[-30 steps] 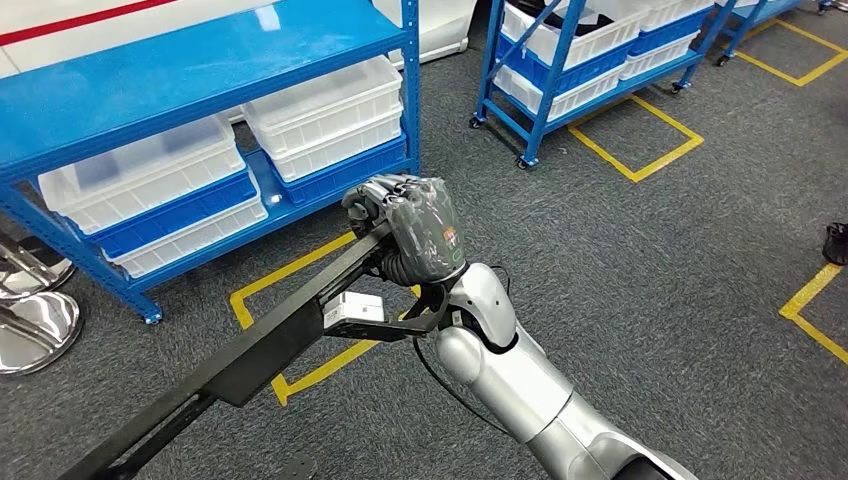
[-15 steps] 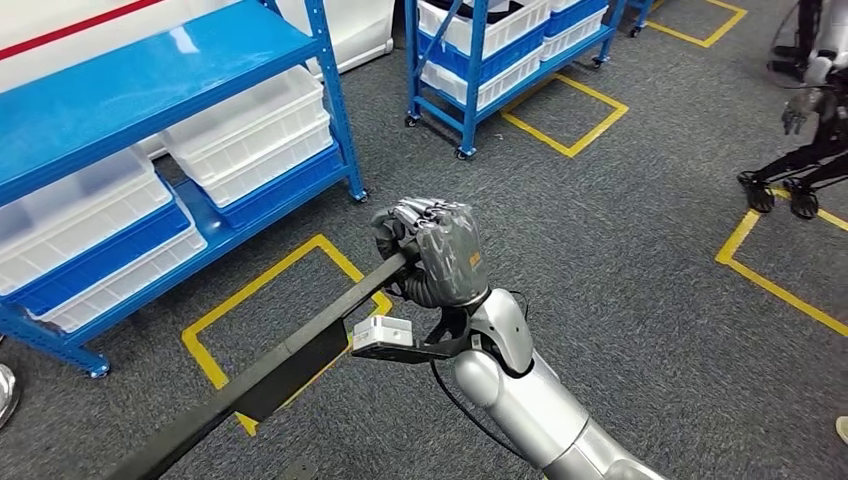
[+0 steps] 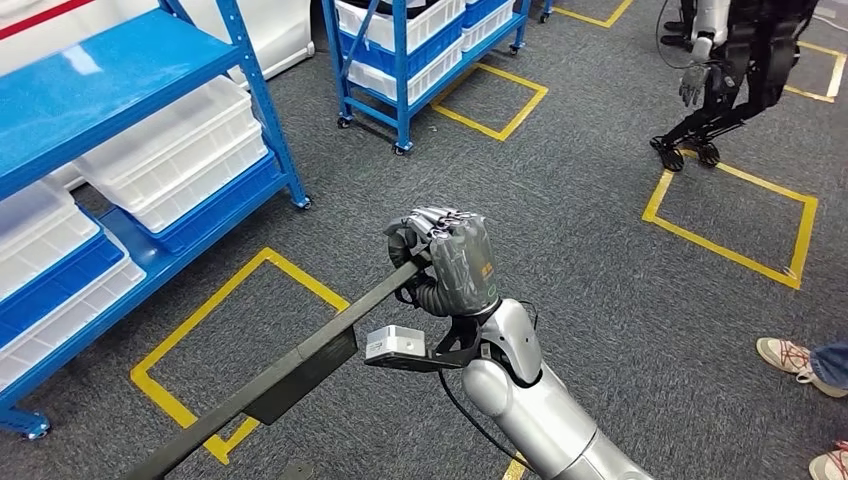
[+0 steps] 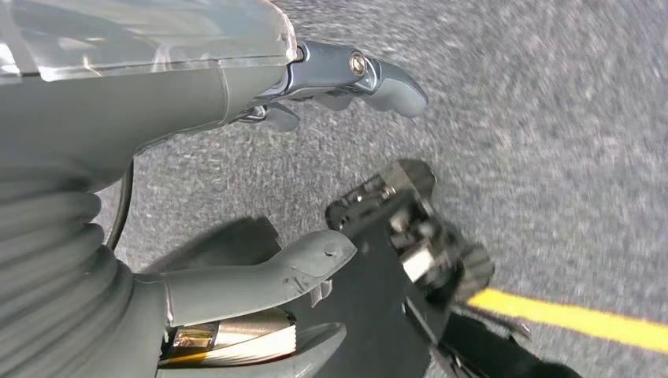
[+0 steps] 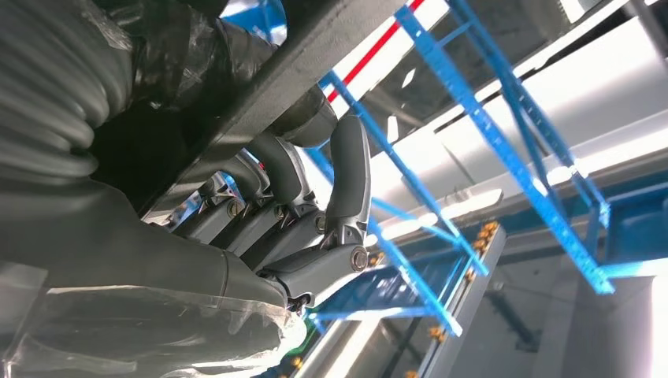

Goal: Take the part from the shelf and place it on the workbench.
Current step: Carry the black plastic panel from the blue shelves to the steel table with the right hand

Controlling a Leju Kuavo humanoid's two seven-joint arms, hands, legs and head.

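Note:
In the head view my right hand [image 3: 455,262] grips one end of the part [image 3: 300,365], a long black bar with a wider block partway along it. The bar slants down from the hand toward the picture's lower left, above the grey carpet. A small white box [image 3: 400,343] sits on a bracket at my right wrist. The right wrist view shows the fingers [image 5: 303,224] curled around the dark bar [image 5: 315,47]. My left hand [image 4: 118,157] hangs over the carpet with thumb and fingers apart and nothing in it.
A blue shelf [image 3: 120,70] with white bins [image 3: 170,150] stands at the left, and a second blue rack [image 3: 400,60] further back. Yellow floor boxes [image 3: 735,215] mark the carpet. Another robot [image 3: 735,60] stands at the top right. A person's shoes [image 3: 795,360] are at the right edge.
The camera has turned to the right, so the shelves have slid left and the other robot and the person's shoes have come into view. My right hand still grips the bar.

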